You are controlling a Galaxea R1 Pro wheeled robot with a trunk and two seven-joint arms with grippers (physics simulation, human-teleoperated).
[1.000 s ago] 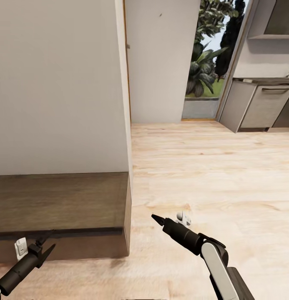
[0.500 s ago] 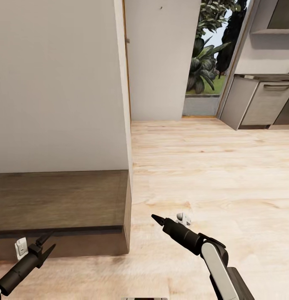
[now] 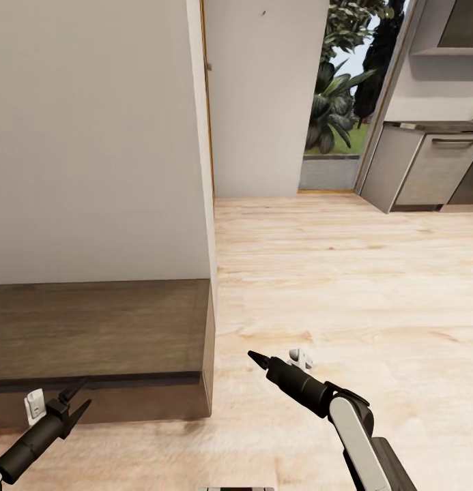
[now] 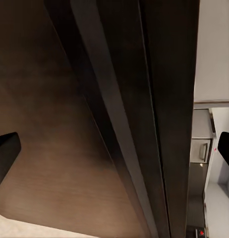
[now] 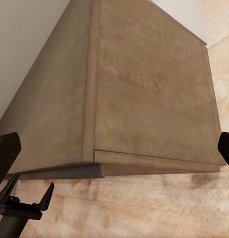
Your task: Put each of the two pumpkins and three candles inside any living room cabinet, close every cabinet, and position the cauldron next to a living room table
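Near on the left, the left gripper (image 3: pixel 72 400) hangs in front of the cabinet (image 3: pixel 99 327), its two fingers spread apart and holding nothing. Near on the right, the right gripper (image 3: pixel 258 358) floats over the pale wood floor (image 3: pixel 345 286); its fingers are spread wide apart. The dark brown cabinet sits low against the white wall (image 3: pixel 93 136), and its front looks closed. Far on the right stand grey kitchen cupboards (image 3: pixel 427 170), beside a doorway with green plants (image 3: pixel 335 102)

Head looks down; both wrist views closely share the cabinet (image 3: pixel 99 334).
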